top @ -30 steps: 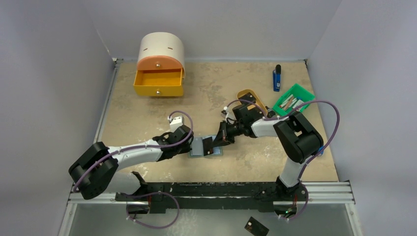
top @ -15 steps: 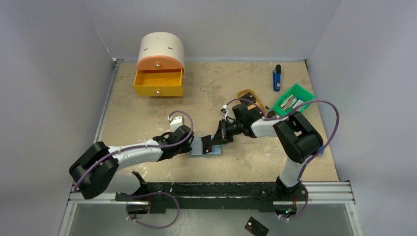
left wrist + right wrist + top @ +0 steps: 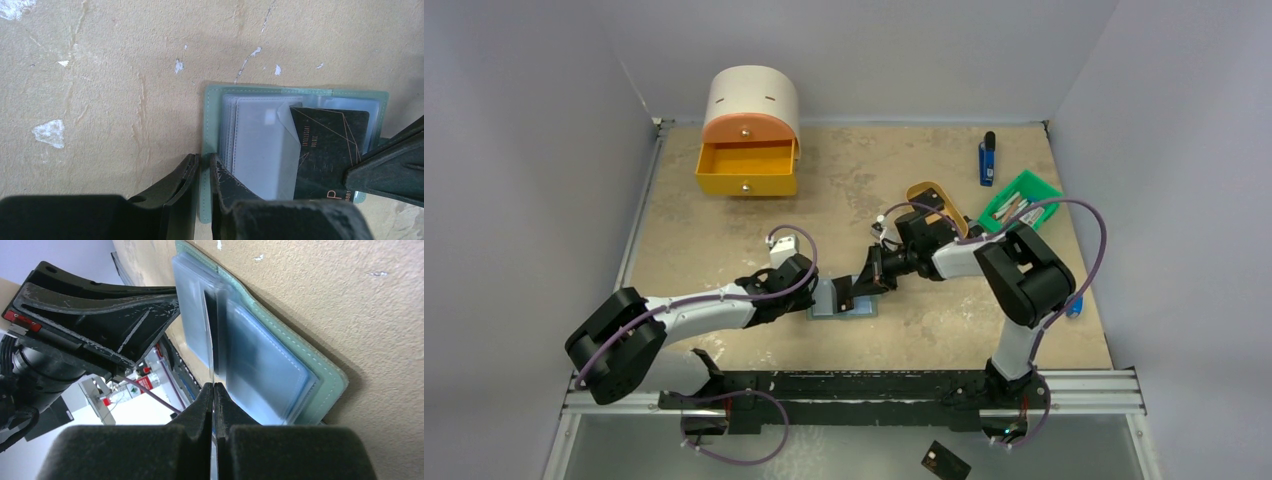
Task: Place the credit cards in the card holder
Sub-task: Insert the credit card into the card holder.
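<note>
- Nearest me, a spare credit card (image 3: pixel 944 461) is lying flat.
- My left gripper (image 3: pixel 202 162) is slightly open at the cover edge of the open card holder (image 3: pixel 255 145).
- My right gripper (image 3: pixel 214 390) is clamping a credit card (image 3: pixel 325 145), whose corner is lying under a clear pocket flap.

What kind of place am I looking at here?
Probably a robotics lab test booth: a left arm and right arm bolted to a rail beside a table, plain walls around it, and props like a drawer unit.
</note>
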Controlling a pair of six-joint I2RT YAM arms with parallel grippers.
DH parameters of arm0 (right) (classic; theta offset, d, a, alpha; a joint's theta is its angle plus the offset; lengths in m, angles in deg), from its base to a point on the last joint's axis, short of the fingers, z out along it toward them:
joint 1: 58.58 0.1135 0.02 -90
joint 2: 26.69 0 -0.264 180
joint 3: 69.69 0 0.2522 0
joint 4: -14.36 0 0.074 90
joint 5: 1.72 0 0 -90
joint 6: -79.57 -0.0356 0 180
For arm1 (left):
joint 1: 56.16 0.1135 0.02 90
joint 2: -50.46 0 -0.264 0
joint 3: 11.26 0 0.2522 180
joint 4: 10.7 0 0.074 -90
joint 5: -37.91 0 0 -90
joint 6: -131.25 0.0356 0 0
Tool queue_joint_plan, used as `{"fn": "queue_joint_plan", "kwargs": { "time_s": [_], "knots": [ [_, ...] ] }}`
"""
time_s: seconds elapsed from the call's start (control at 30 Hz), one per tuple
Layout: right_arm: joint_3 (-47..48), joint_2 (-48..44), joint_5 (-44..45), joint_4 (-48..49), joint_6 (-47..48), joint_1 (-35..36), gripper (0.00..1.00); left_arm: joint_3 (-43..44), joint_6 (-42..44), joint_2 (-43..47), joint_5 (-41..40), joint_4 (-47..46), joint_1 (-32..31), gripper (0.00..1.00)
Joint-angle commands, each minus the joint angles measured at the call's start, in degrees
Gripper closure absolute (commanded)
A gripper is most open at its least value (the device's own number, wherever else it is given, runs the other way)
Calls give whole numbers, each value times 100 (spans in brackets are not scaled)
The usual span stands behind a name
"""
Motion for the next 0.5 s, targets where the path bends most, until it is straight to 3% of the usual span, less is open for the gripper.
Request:
{"fn": "queue_joint_plan", "kwargs": {
  "time_s": [0.0, 0.47],
  "knots": [
    [74, 92, -140, 63, -46, 38, 100, -51, -52, -77, 34, -109, 0, 87],
    [-8, 420, -97, 737, -567, 154, 100, -28, -22, -136, 104, -174, -5, 87]
  ]
}}
